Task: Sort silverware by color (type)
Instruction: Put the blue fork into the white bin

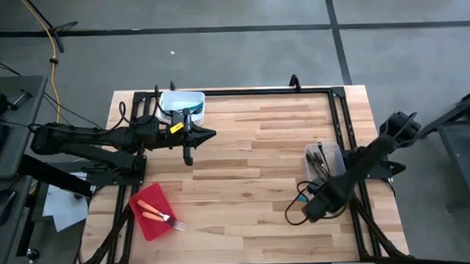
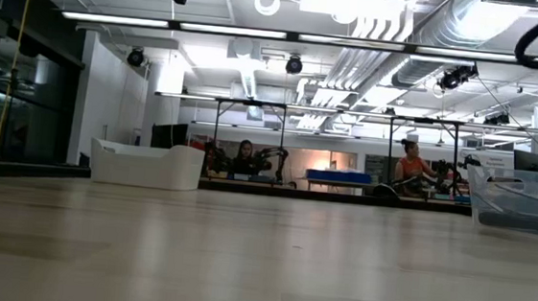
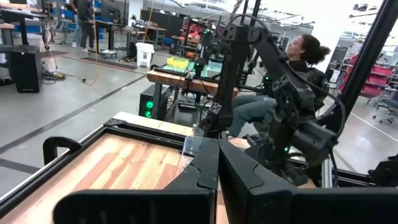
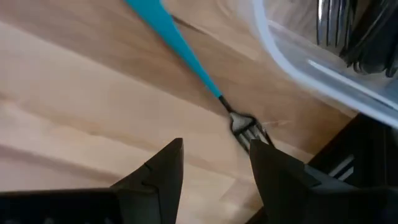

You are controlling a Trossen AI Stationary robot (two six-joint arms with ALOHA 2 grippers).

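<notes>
A teal-handled fork (image 4: 186, 53) lies flat on the wooden table, its metal tines (image 4: 244, 126) pointing toward my right gripper (image 4: 217, 146). That gripper is open and hovers low over the tine end, near the table's right edge (image 1: 310, 209). Beside it, a clear tub (image 1: 324, 162) holds dark utensils (image 4: 348, 31). Orange-handled forks (image 1: 155, 213) rest on a red tray (image 1: 143, 199) at the near left. My left gripper (image 1: 211, 134) is shut and empty, held above the table next to a white tub (image 1: 181, 105). My right gripper has its open fingers above the table, not yet around the fork's tine end. One finger (image 4: 273, 168) covers the tips of the tines (image 4: 252, 138); I cannot tell whether it touches them.
The clear tub's wall (image 4: 298, 59) stands close beside the fork. A black frame (image 1: 241, 91) runs along the table's edges. Bare wood (image 1: 244, 179) lies between the two arms. People sit at benches in the room beyond (image 2: 412, 171).
</notes>
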